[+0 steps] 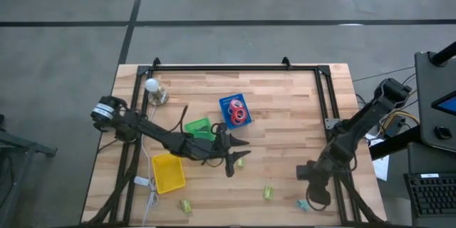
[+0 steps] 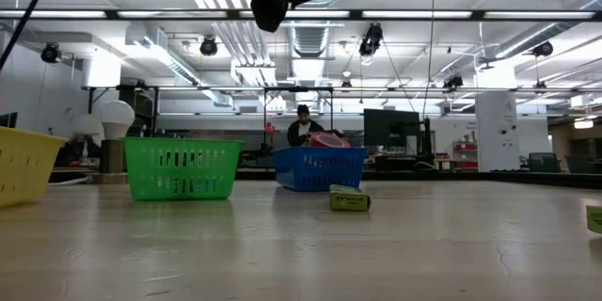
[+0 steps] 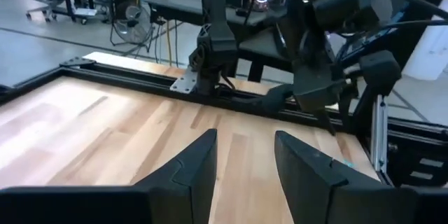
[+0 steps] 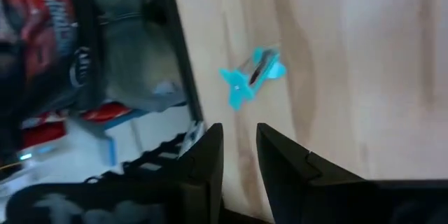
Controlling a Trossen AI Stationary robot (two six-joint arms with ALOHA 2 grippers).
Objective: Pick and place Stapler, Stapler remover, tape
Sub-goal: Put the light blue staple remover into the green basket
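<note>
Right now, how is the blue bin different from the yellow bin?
The blue bin holds red tape rolls; the yellow bin looks empty. The blue bin sits toward the table's far middle; the yellow bin sits at the near left, beside the left arm. Both are small plastic baskets standing upright on the wooden table.

Wooden table [image 1: 285, 114], plastic bins [image 1: 169, 173]

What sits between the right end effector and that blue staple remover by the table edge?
Nothing visible. The right end effector is open and empty, with only bare wooden table between it and the staple remover.
</note>
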